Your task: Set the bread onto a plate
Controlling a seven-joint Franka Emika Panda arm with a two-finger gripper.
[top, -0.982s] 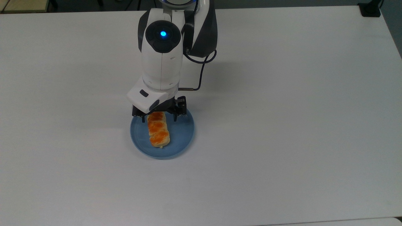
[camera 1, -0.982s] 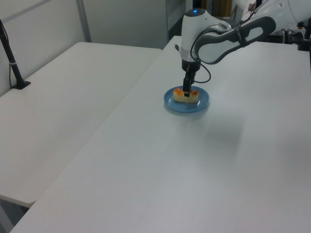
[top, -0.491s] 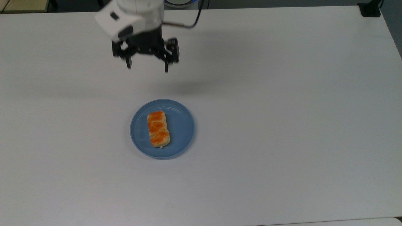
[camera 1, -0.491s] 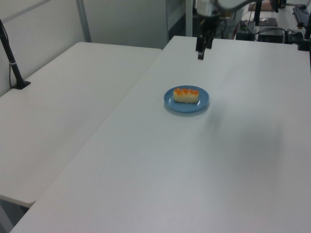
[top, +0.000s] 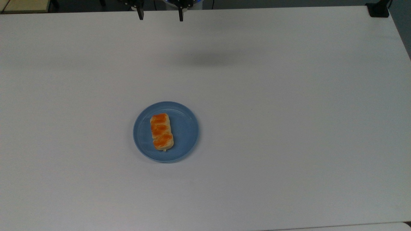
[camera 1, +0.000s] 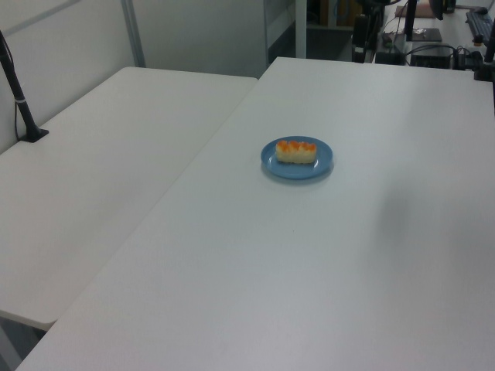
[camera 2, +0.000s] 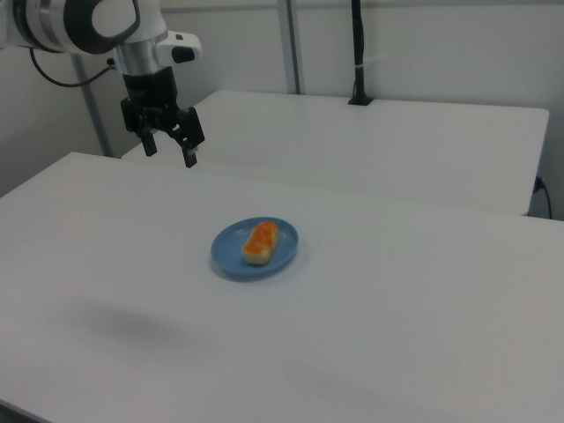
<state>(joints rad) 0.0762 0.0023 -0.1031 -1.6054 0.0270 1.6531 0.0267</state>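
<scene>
The bread is seen lying on the blue plate, its long axis running 12 to 6 in the top view. The gripper is held well apart toward 12, fingers spread and empty.

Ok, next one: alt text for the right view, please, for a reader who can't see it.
A glazed bread lies on a blue plate in the middle of a white table. The robot's open gripper hangs empty in the air, off toward the right view's upper left, well apart from the plate.
</scene>
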